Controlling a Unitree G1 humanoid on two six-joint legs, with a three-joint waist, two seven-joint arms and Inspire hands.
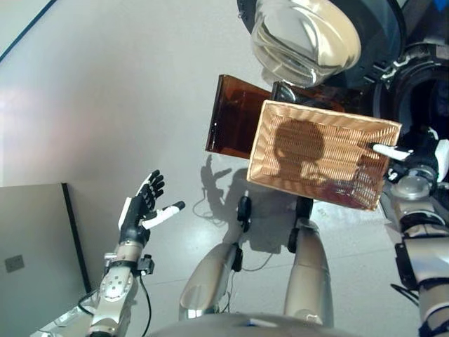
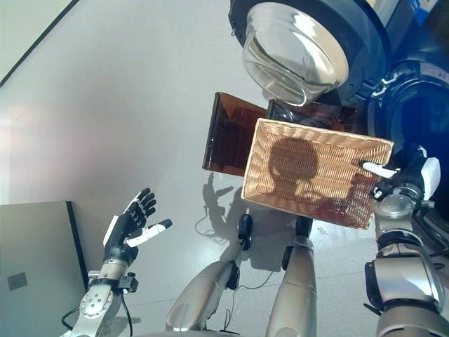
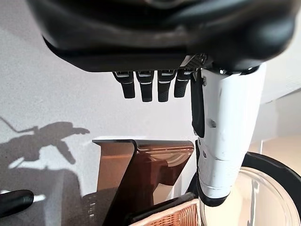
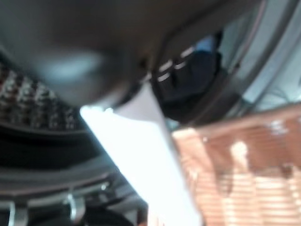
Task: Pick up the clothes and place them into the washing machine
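Observation:
The wicker basket [image 1: 319, 151] sits empty on a brown stand [image 1: 235, 116] in front of me. The washing machine's round glass door [image 1: 305, 35] hangs open above it, with the drum opening [image 2: 414, 105] at the far right. Dark blue cloth [image 4: 200, 70] shows inside the drum, just past my right hand's fingers. My right hand [image 1: 423, 156] hovers at the basket's right rim beside the drum, its white thumb stretched over the rim and nothing in it. My left hand [image 1: 140, 207] is raised at the lower left, fingers spread and empty.
A grey flat panel [image 1: 31, 246] lies at the lower left on the pale floor. The brown stand's tall back [image 3: 141, 169] rises behind the basket on the left side.

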